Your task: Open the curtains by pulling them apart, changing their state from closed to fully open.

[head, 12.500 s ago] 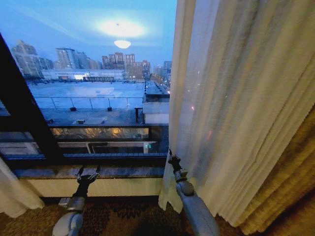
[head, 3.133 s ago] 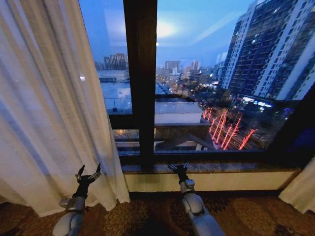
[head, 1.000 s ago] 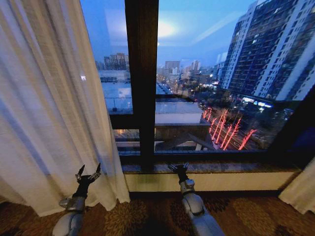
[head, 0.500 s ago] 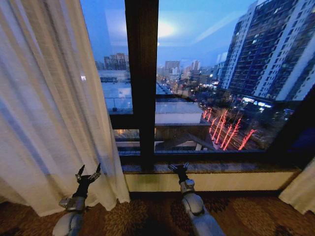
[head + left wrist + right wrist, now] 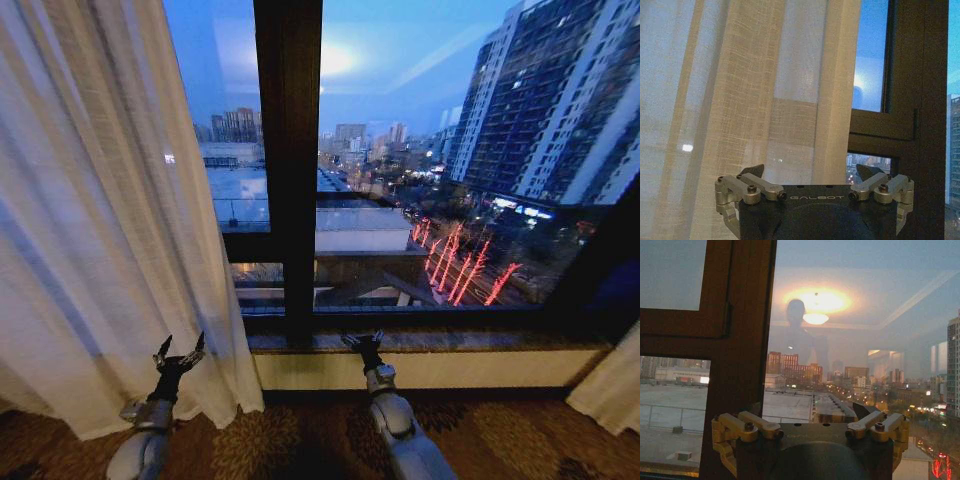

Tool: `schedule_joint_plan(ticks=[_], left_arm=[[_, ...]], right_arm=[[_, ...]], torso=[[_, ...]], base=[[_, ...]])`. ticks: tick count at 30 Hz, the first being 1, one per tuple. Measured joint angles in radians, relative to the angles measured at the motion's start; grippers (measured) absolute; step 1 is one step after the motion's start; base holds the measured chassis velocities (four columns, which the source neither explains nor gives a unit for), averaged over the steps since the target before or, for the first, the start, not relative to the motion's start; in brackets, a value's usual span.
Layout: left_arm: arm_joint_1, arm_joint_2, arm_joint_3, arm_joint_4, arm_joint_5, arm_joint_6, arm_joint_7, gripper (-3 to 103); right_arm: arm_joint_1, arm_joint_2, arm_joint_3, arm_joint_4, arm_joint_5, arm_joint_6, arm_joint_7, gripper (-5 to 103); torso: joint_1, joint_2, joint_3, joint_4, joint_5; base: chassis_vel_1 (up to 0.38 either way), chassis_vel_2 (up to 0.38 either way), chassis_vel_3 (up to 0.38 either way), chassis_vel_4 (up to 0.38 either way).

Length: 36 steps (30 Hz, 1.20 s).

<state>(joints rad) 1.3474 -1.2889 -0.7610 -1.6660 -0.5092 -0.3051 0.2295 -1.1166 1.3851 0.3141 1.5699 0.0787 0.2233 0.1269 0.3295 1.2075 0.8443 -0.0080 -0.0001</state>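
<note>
high-rise hotel-like room | patterned carpet (image 5: 300, 440) | sheer curtains (image 5: 100, 220) | city-view window (image 5: 440, 180)

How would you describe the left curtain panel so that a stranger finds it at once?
Start from the wide dark vertical window post in the middle of the night city view. To its left hangs the sheer cream-white pleated curtain panel, reaching the patterned carpet. Unlike the glass beside it, it is translucent fabric, with the left gripper open before its hem.

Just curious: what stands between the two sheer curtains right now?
In the head view, bare window glass and a dark window post separate the left curtain from the right curtain.
</note>
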Motion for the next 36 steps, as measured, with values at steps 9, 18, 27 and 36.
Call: schedule_joint_plan(ticks=[9, 18, 27, 36], left_arm=[[-0.012, -0.027, 0.109, -0.146, 0.060, 0.260, -0.118, 100], [-0.023, -0.051, 0.205, -0.277, 0.116, 0.492, -0.223, 100], [-0.029, -0.064, 0.257, -0.348, 0.145, 0.618, -0.281, 100], [-0.131, 0.041, 0.212, -0.213, 0.220, 0.459, -0.300, 100]], right_arm=[[0.000, 0.000, 0.000, 0.000, 0.000, 0.000, 0.000, 100], [0.000, 0.000, 0.000, 0.000, 0.000, 0.000, 0.000, 100], [0.000, 0.000, 0.000, 0.000, 0.000, 0.000, 0.000, 100], [0.000, 0.000, 0.000, 0.000, 0.000, 0.000, 0.000, 100]], torso=[[0.000, 0.000, 0.000, 0.0000, 0.0001], [0.000, 0.000, 0.000, 0.0000, 0.0002], [0.000, 0.000, 0.000, 0.0000, 0.0002], [0.000, 0.000, 0.000, -0.0001, 0.0005]], base=[[0.000, 0.000, 0.000, 0.000], [0.000, 0.000, 0.000, 0.000], [0.000, 0.000, 0.000, 0.000], [0.000, 0.000, 0.000, 0.000]])
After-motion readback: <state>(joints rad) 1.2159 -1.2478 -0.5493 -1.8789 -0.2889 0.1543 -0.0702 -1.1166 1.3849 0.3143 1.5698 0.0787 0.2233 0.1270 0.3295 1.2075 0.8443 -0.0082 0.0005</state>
